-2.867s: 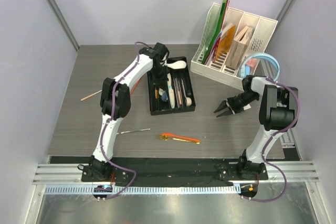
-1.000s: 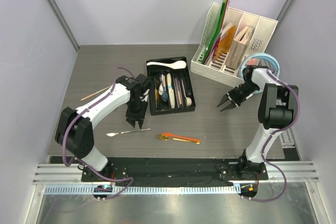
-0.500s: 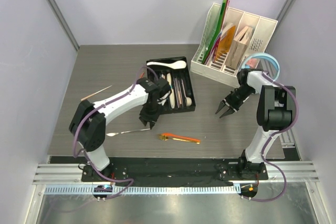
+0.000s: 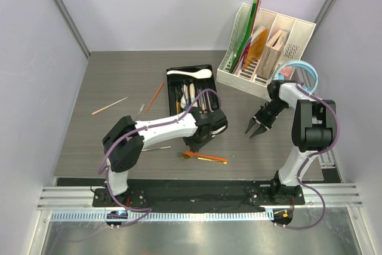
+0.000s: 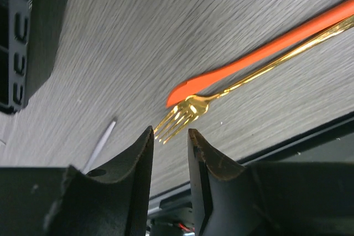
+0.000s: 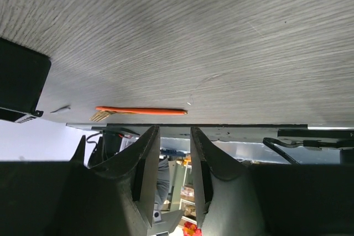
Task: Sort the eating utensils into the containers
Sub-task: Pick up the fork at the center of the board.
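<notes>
Left gripper [image 5: 168, 136]: fingers narrowly parted, empty, near the slim gold metal fork [image 5: 182, 117].
Right gripper [image 6: 175, 131]: fingers narrowly parted, empty.

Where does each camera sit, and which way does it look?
Top: above and behind, looking down at the table; left arm and right arm show.
Left wrist: on the left arm, past the left gripper, close on the gold fork and orange utensil.
Right wrist: on the right arm, past the right gripper, low across the table.
Shared: all three show the fork.
</notes>
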Controlling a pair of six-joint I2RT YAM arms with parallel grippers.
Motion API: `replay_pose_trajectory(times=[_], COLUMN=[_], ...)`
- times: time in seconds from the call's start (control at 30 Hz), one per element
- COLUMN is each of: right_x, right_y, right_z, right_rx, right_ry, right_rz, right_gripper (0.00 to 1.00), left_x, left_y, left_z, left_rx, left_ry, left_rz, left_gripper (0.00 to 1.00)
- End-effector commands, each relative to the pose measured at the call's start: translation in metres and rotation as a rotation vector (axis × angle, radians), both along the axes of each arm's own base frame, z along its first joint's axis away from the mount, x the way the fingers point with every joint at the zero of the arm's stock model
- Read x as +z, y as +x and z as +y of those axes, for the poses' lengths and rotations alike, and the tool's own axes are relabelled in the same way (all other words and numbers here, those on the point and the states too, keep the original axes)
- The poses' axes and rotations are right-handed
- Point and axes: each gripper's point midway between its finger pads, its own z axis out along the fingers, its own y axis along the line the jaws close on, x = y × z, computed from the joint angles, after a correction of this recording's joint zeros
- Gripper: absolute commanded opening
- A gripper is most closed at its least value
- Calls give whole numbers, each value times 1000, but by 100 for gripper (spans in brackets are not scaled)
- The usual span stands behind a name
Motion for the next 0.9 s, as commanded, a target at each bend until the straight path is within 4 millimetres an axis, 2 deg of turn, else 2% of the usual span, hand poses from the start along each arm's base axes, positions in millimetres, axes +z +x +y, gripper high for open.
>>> replay_pose_trajectory(times=[0.0, 0.2, 0.33, 0.47, 0.63, 0.73, 0.87], right_x=[-1, -4, -10, -19, -32, -35, -37], right_y=[1, -1, -2, -2, -14, -21, -25], right_z=[-4, -5, -5, -4, -1, -1, 0], right_rx=[36, 44, 44, 40, 32, 30, 16], right_ry=[-11, -19, -19, -13, 5, 0, 6], right_rz=[-31, -29, -23, -11, 28, 28, 29], right_gripper=[34, 33, 33, 33, 33, 33, 33], left_x=[-6, -17, -9, -5, -10, -17, -15], left_y=[15, 5, -3, -13, -26, -36, -41], left_z=[-14, -29, -37, -39, -42, -42, -45], left_rx=[-74, -112, -122, -147, -164, -181, -202], left_ry=[-35, -48, -75, -78, -88, -70, -69], left_rz=[-67, 21, 61, 64, 88, 105, 91], left_gripper=[31, 33, 33, 34, 34, 34, 34])
